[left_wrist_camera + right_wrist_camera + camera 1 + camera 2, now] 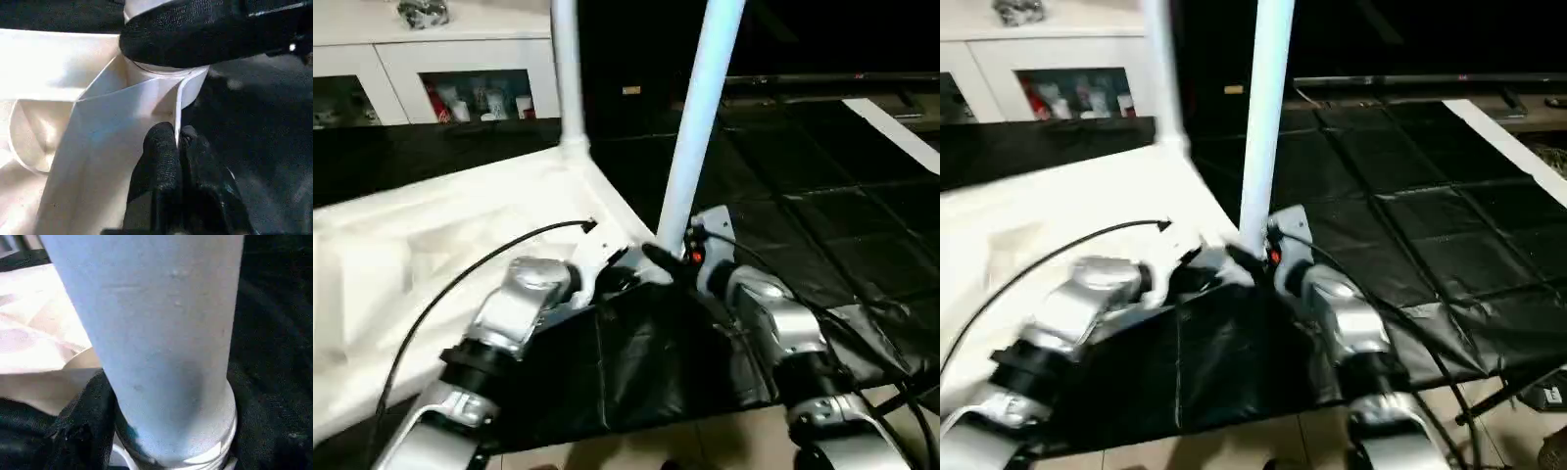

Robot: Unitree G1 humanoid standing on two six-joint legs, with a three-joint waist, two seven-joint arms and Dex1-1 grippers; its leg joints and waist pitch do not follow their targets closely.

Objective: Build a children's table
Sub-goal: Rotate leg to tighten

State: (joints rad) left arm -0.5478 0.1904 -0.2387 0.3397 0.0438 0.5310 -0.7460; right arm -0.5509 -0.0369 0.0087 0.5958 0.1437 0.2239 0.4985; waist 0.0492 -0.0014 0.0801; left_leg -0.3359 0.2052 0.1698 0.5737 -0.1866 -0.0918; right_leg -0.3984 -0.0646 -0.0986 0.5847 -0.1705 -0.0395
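Note:
The white table top lies upside down on the left. One white leg stands upright in its far corner socket. A second leg rises, leaning slightly right, from the near right corner socket. My right gripper is shut on this leg just above its base, and one black finger presses on the tube. My left gripper is shut on the thin rim wall of the table top right beside that socket.
A white glass-door cabinet stands at the back left. A creased black sheet covers the work table to the right. A crumpled black sheet lies under my forearms. A black cable arcs over the table top.

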